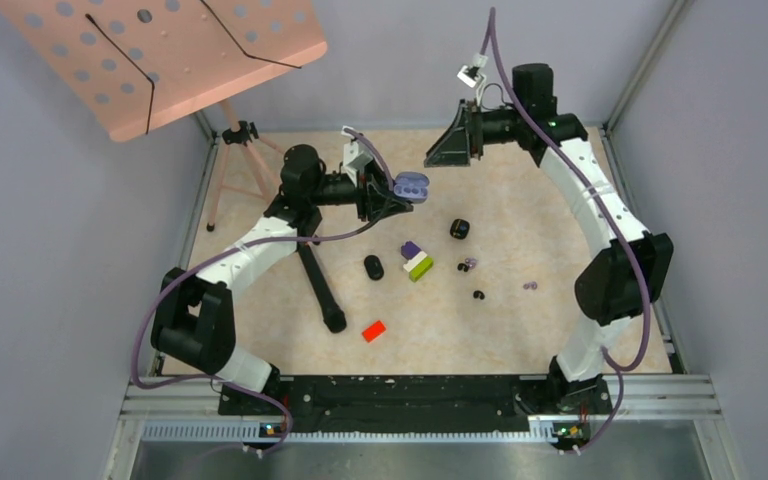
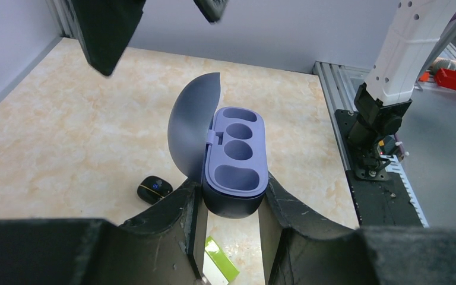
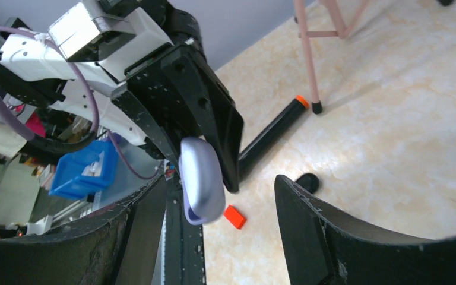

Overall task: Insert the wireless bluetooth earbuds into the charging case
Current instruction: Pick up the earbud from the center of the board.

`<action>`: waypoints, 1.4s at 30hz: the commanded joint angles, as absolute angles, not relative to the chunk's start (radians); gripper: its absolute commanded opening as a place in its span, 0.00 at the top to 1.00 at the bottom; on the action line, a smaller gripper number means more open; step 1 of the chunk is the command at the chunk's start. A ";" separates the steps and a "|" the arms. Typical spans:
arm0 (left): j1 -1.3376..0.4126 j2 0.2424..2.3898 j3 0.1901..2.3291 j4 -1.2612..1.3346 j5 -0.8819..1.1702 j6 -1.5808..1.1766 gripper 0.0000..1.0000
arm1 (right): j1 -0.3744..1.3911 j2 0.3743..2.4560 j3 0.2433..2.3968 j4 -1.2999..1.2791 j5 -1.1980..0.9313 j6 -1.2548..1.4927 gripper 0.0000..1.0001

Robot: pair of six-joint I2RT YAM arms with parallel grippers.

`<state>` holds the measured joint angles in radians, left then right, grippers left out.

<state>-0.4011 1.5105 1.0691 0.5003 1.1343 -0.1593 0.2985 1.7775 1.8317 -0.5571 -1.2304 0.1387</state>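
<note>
Charging case [image 2: 236,151] is being held off the table by the left gripper [image 2: 231,199], whose fingers are pinching the dark lower shell from both sides, probably so that the open tray is facing up and toward the other arm for loading. Its lid [image 2: 193,124] is standing swung up on the hinge, and all four lilac recesses are showing empty: no bud is seated yet. The right gripper [image 1: 442,152] is hovering just beyond the case with its jaws spread wide and nothing between them, so it looks free to go and fetch. The wireless earbuds [image 1: 478,295] are lying loose on the marbled table [image 1: 520,340], well apart from the raised case: a black one near the middle, pale purple ones [image 1: 530,285] to its right, another small cluster [image 1: 470,264] just above. Two black pebble cases [image 1: 460,229] are resting nearby, seemingly closed, beside a purple-and-green block [image 1: 417,260], and a red block [image 1: 373,330] is sitting nearer the arms
</note>
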 commanded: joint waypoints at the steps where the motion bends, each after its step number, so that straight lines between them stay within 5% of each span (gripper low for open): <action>1: -0.402 1.514 1.051 0.551 1.111 -0.203 1.00 | 0.192 1.675 1.798 -0.452 -1.214 0.209 0.35; 7: -0.385 1.490 1.025 0.552 1.068 -0.254 1.00 | 0.119 1.487 1.563 -0.908 -0.746 -0.505 0.52; 13: -0.366 1.464 0.989 0.554 1.051 -0.304 1.00 | 0.115 1.350 1.191 -1.150 -0.561 -1.117 0.63; 19: -0.346 1.430 0.957 0.539 1.040 -0.332 1.00 | 0.108 1.418 1.083 -1.149 -0.471 -1.207 0.70; 42: -0.325 1.402 0.924 0.525 1.025 -0.365 1.00 | 0.090 1.488 0.952 -0.884 -0.277 -1.284 0.64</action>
<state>-0.3283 1.4414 0.9272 0.4953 1.0290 -0.3645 0.1005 1.4700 0.9558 -0.9043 -0.2932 -1.2491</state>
